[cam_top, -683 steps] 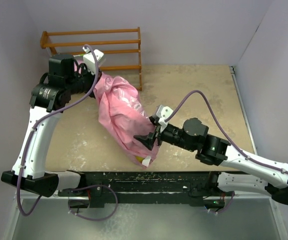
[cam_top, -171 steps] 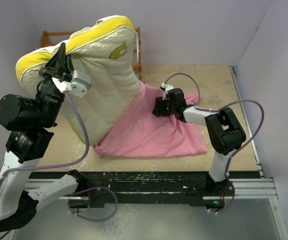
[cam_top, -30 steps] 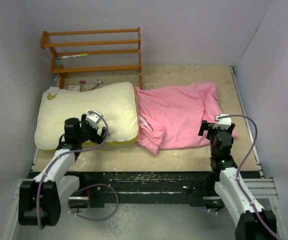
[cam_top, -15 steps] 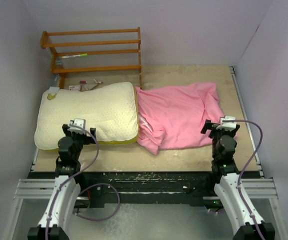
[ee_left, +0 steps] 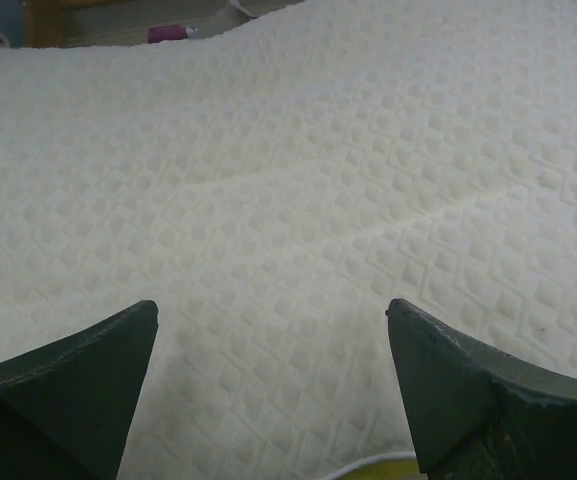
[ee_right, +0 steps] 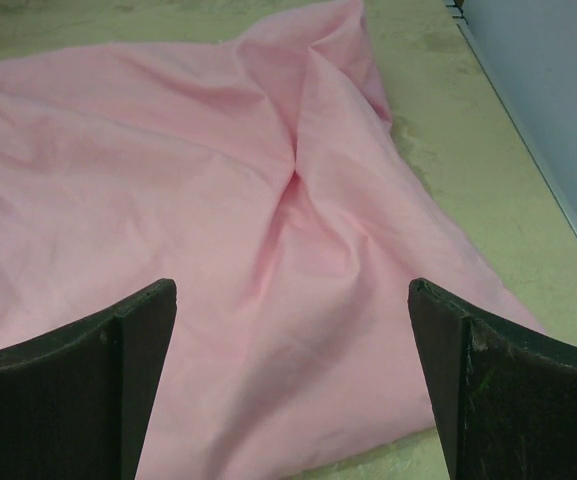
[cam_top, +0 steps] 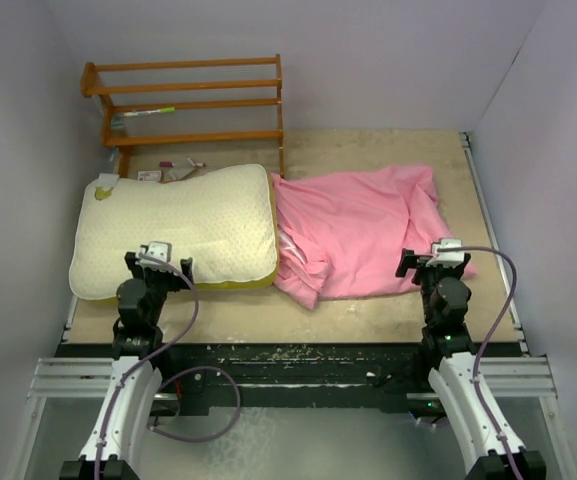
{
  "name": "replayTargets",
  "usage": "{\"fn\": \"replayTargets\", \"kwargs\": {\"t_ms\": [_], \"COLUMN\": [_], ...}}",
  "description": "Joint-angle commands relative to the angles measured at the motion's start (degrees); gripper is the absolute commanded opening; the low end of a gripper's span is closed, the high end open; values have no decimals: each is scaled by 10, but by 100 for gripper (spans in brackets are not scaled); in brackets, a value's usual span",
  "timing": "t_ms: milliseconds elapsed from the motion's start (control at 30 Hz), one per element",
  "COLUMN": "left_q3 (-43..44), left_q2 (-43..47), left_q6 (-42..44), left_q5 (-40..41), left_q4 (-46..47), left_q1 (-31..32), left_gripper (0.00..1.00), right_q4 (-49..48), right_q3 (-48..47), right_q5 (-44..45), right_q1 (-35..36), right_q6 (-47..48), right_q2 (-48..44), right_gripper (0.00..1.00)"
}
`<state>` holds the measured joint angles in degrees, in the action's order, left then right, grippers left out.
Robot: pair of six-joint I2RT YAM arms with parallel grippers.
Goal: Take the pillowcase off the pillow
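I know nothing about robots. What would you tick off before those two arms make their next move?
1. The pillowcase is fully off the pillow: ok, the cream surface is bare and the two lie side by side.
2. The left gripper is empty: ok, jaws open with nothing between them, facing the pillow.
3. The right gripper is empty: ok, jaws open, facing the pillowcase.
4. The pillowcase rests on the table: ok, no part is seen hanging off.
5. No pink cloth is trapped under the pillow: cannot tell, because their edges meet.
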<state>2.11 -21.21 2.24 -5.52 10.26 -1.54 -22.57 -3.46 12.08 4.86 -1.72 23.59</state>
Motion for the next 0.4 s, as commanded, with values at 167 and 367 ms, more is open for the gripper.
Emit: {"fn": "replayTargets", "kwargs": {"t_ms": [167,367], "left_q3": [17,14], "left_q2": [-78,-64], "left_q6": [4,8], "left_q5": [-19,-30], "left_q4": [46,40], "left_q1": [-2,-2], "left_gripper": [99,99], "right_q4": [-4,-2], "right_q3": [14,13], "right_q5": [-49,-48], "right_q1": [-4,-4], "right_q6": [9,8], "right_q2": [-61,-61], "right_gripper": [100,100]}}
